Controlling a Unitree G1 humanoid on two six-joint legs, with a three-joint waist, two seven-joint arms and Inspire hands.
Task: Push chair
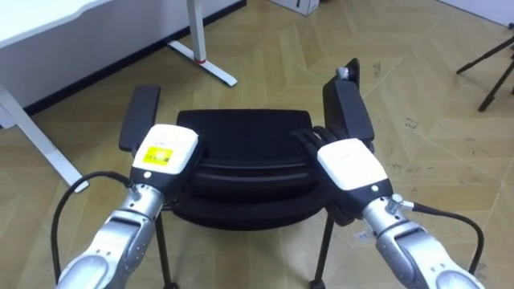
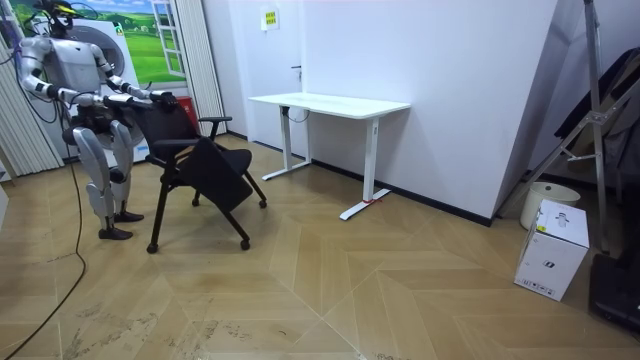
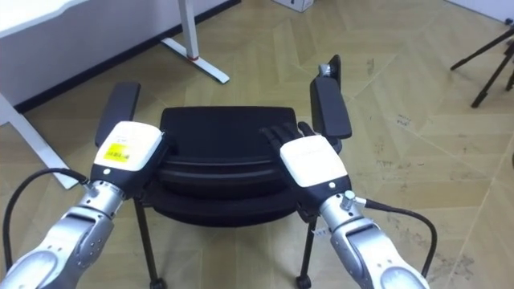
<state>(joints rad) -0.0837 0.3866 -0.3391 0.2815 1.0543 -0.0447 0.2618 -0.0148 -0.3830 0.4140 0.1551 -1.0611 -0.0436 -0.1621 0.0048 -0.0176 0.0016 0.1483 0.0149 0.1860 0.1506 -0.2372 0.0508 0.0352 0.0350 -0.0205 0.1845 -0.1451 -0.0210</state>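
On the chair [image 1: 241,172] backrest, right hand [image 1: 349,164] fingers [image 1: 303,138] lie straight.

Robot stands just behind chair [image 1: 241,132]. Left hand [image 1: 165,152] and right hand [image 1: 349,164] on backrest top, at left and right ends. Bench [image 2: 330,103] far left beyond chair, against wall. Box [image 2: 552,250] on floor at the room view's right, well apart from bench.
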